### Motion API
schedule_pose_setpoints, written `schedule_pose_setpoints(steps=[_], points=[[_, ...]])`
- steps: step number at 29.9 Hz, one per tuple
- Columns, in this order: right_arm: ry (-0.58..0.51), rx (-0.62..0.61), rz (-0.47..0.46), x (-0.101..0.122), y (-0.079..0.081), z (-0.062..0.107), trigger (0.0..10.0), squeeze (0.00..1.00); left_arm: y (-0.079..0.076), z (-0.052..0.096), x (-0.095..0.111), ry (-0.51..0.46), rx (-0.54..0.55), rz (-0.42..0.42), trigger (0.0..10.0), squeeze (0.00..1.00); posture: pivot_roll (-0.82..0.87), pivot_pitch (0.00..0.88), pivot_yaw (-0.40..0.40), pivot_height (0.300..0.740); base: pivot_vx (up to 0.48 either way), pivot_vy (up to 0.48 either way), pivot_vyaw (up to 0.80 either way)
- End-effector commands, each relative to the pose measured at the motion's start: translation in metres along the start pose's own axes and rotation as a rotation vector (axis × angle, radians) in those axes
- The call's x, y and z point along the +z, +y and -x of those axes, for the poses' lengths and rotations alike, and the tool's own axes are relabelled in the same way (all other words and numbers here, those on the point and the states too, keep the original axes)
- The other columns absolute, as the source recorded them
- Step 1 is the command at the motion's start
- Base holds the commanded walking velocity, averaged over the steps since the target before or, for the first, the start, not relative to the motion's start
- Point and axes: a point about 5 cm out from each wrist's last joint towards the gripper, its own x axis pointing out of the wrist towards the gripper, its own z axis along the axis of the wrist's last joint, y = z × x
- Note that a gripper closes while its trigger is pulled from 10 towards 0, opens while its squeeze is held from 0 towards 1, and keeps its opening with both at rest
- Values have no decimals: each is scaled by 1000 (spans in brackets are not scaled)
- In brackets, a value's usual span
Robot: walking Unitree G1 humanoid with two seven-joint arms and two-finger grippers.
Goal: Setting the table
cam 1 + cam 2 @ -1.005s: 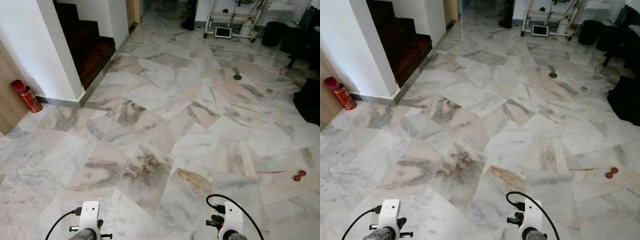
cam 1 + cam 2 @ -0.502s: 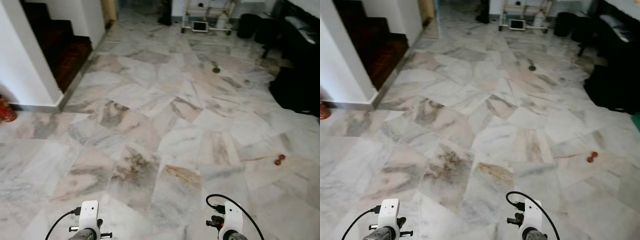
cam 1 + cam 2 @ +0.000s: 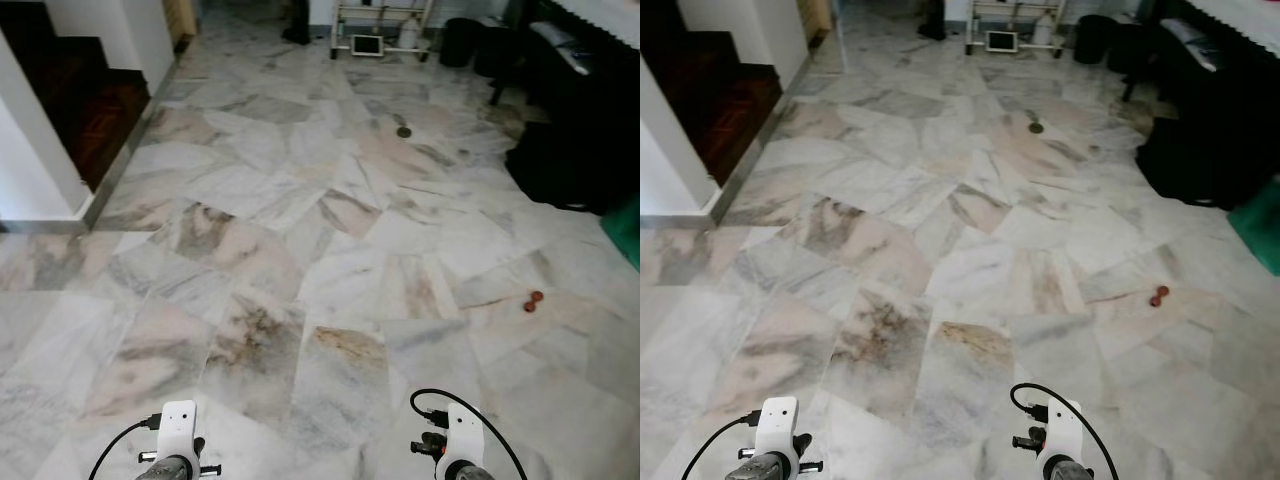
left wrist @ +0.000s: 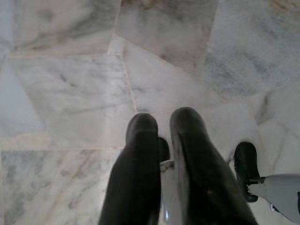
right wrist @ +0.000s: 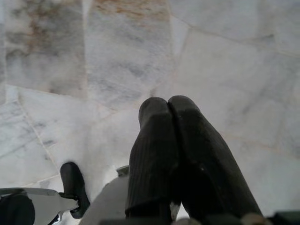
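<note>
Far left: white wall (image 3: 25, 150) with a gray skirting strip at its foot; behind it, dark wooden stairs (image 3: 85, 110) rising toward the upper left.

Ahead and underfoot: marble floor (image 3: 300, 260) of irregular slabs, white and gray with pink and brown veining.

Lower left: left arm (image 3: 178, 440) low at the frame edge, white wrist housing with a black cable looped off its side. Left gripper (image 4: 161, 136) pointed down at the floor in the wrist view; fingers nearly together, a thin gap between the tips, nothing between them.

Top centre: white wheeled rack (image 3: 380, 25) standing at the far end of the room, a small screen-like item leaning at its base (too small to identify further). Round dark floor drain (image 3: 403, 131) set in the floor some way in front of it.

Lower right: right arm (image 3: 455, 445) low at the frame edge, black cable arching over the wrist. Right gripper (image 5: 168, 105) aimed at the floor; fingers pressed together, empty.

Right: small reddish-brown object (image 3: 533, 301) lying on the floor, well apart from both arms. Dark furniture (image 3: 575, 120) along the right side. Green item (image 3: 628, 230) at the far right edge.

Table and tableware: location cannot be told from these views.
</note>
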Motion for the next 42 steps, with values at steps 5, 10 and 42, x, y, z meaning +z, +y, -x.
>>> schedule_pose_setpoints(steps=[5,10,42], points=[[9,-3,9,-1,0,0,10000,1000,0,0,-3,19,2,-11,10000,1000,-16,35,-41,740,0,0,-781],[8,-5,10,-1,1,0,10000,1000,0,0,-3,19,2,-12,10000,1000,-15,36,-40,740,0,0,-788],[-3,-3,13,1,3,-1,10000,1000,1,0,-2,15,15,-35,10000,1000,-13,40,-39,740,0,0,-788]])
